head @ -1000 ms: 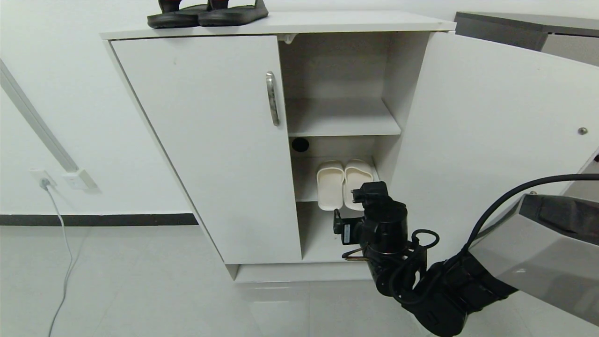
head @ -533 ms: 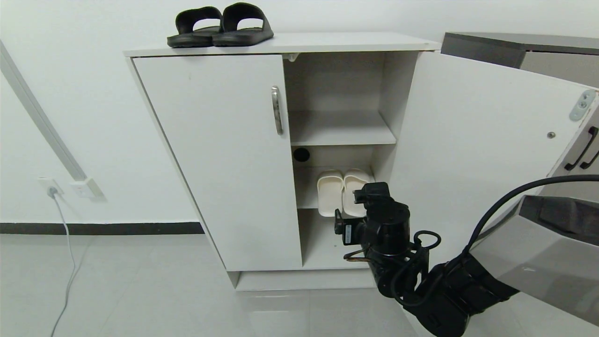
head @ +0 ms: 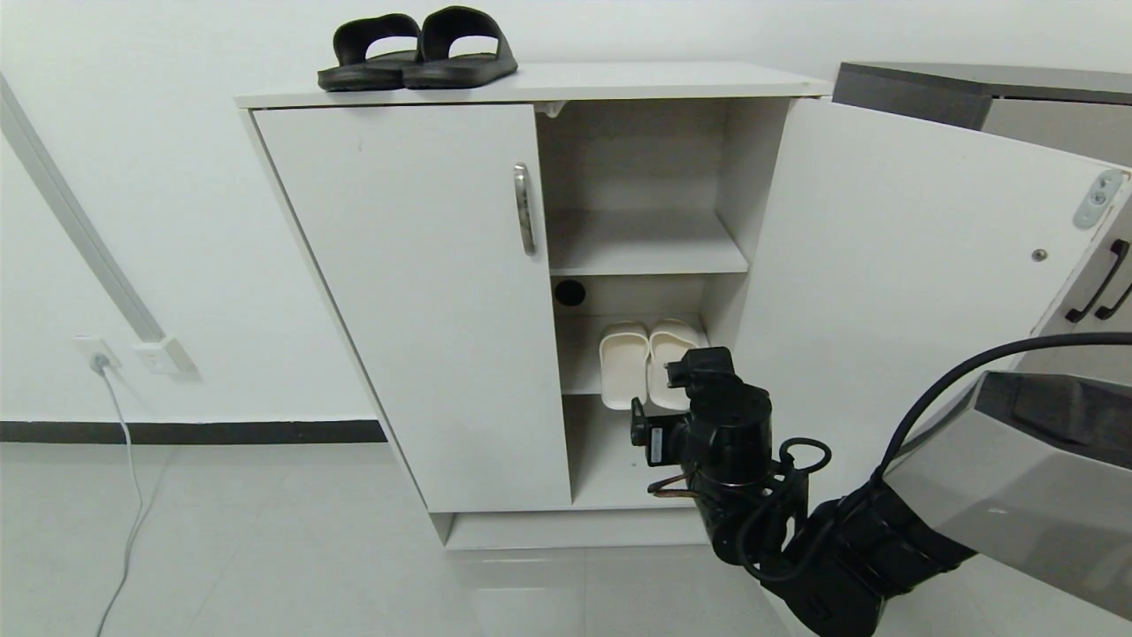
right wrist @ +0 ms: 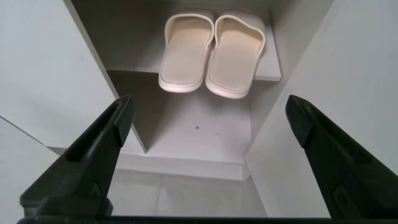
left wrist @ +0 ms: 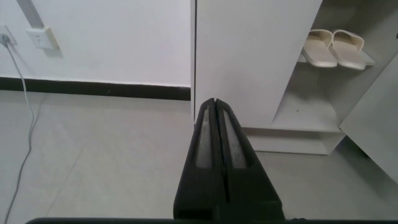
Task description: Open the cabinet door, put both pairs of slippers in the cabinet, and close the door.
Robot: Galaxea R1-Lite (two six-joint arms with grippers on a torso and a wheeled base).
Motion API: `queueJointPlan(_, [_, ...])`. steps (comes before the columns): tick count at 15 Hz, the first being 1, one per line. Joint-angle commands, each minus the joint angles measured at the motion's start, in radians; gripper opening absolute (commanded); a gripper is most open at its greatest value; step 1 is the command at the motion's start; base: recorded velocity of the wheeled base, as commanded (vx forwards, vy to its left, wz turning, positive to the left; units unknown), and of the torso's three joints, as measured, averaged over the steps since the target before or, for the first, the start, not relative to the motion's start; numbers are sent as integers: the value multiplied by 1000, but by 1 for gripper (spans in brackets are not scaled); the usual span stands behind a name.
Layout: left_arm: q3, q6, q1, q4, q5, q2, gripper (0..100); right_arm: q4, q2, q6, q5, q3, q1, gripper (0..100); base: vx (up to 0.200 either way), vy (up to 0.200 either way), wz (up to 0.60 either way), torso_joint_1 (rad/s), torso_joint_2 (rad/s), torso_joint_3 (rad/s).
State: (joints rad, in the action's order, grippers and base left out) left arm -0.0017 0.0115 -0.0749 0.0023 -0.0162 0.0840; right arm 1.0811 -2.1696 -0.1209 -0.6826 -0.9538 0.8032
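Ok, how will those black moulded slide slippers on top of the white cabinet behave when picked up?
The black moulded slide slippers look thick and foam-like, so probably light and only slightly bendy. Flat soles on top of the white cabinet suggest they would slide, not roll, if pushed. Their arched straps stand up unaided, likely stiff enough to grip.

White wall (head: 177, 221), black skirting (head: 177, 432), pale tiled floor (head: 265, 557), and 1 plugged socket (head: 88, 348).

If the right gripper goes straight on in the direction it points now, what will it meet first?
Probably the heel ends of the white slippers, which overhang the shelf edge just ahead of the open right gripper. Depth is unclear; it may pass just under them into the lower compartment.
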Motion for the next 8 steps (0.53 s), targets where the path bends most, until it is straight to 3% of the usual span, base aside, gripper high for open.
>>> queueJointPlan(1, [0,1,0,-1,-1,0,0,3,-7,0,0,0,1,100,0,200,0,-2,2,2])
queueJointPlan(8, [0,-1,0,1,1,0,0,8,-9,0,0,1,1,100,0,200,0,2,4,4])
